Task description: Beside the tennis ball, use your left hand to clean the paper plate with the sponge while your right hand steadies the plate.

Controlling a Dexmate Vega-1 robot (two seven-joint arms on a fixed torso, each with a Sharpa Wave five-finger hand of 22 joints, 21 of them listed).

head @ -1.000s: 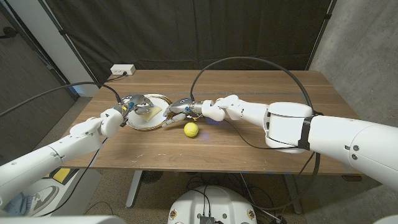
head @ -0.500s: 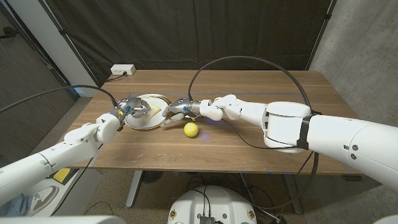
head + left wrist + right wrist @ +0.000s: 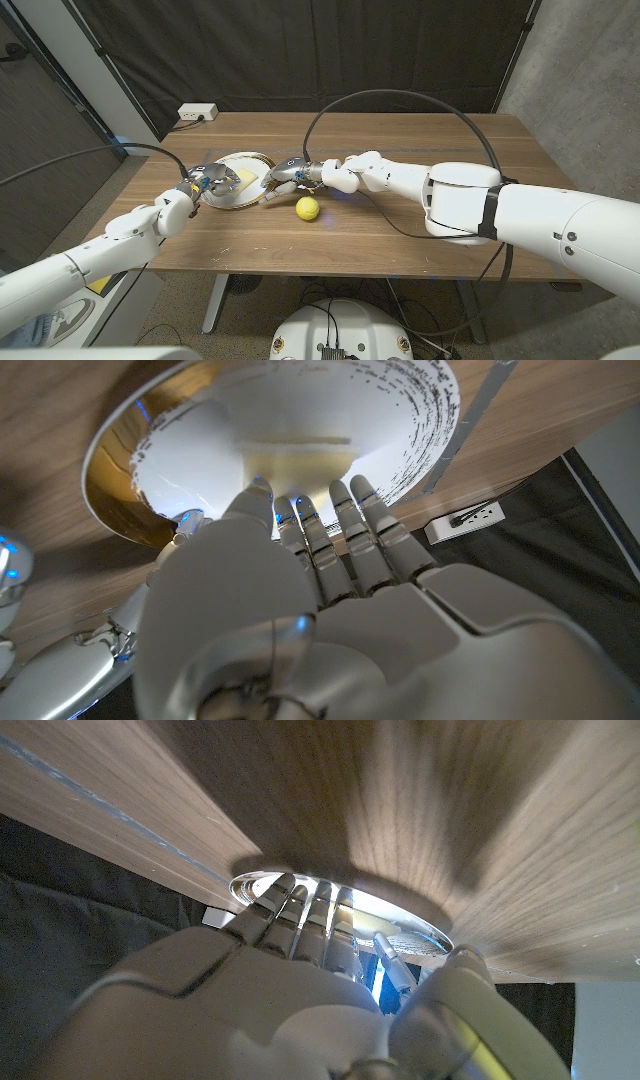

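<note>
Where the wooden table (image 3: 400, 215) fills most of the head view, a dark curtain (image 3: 300, 50) hangs behind it and a grey wall (image 3: 580, 80) stands at its right side. Both white arms reach inward over the tabletop, a black cable (image 3: 400, 97) arching above the right one. On the table's left half lies the paper plate (image 3: 240, 172), white inside with a gold rim. The left hand (image 3: 207, 180) hangs over the plate's left side; in the left wrist view its fingers (image 3: 330, 540) stretch side by side toward a pale yellow sponge (image 3: 300, 465) in the plate's middle, and whether they grip it cannot be told. The right hand (image 3: 287, 171) sits at the plate's right edge, its fingers (image 3: 300, 915) lying against the rim in the right wrist view. A yellow-green tennis ball (image 3: 307, 207) rests just beside the plate, near the right hand. A white power strip (image 3: 198, 112) lies at the far left corner.
</note>
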